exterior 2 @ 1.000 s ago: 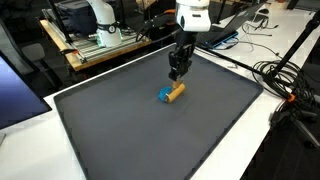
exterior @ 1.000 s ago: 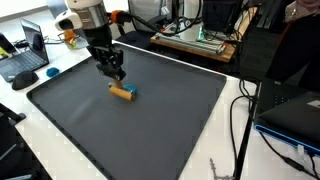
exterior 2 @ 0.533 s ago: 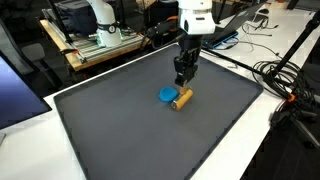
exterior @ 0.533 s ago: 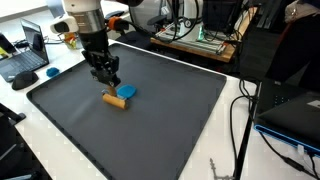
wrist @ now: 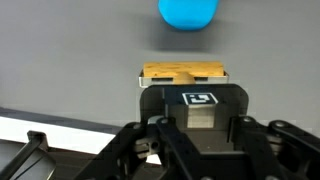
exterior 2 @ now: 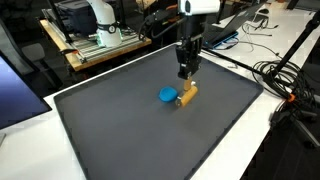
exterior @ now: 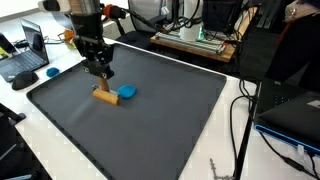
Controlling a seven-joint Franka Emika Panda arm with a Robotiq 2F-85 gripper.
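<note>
My gripper (exterior: 101, 84) is shut on a tan wooden roller (exterior: 104, 97) and holds it just above the dark grey mat (exterior: 150, 130). Both exterior views show this; the roller (exterior 2: 187, 96) hangs under the gripper (exterior 2: 186, 82). A round blue piece (exterior: 126, 92) lies flat on the mat just beside the roller, apart from it (exterior 2: 168, 96). In the wrist view the roller (wrist: 185, 73) sits between the fingertips of my gripper (wrist: 186, 88), and the blue piece (wrist: 188, 12) lies beyond it.
The mat covers a white table (exterior: 225, 150). A laptop (exterior: 25, 62) stands past the mat's edge. Cables (exterior 2: 285, 80) and equipment (exterior 2: 95, 30) lie around the table. A black monitor (exterior: 285, 105) is near one side.
The gripper has lifted the wooden roller a little up and to the side of the blue piece, which still lies just beside it.
</note>
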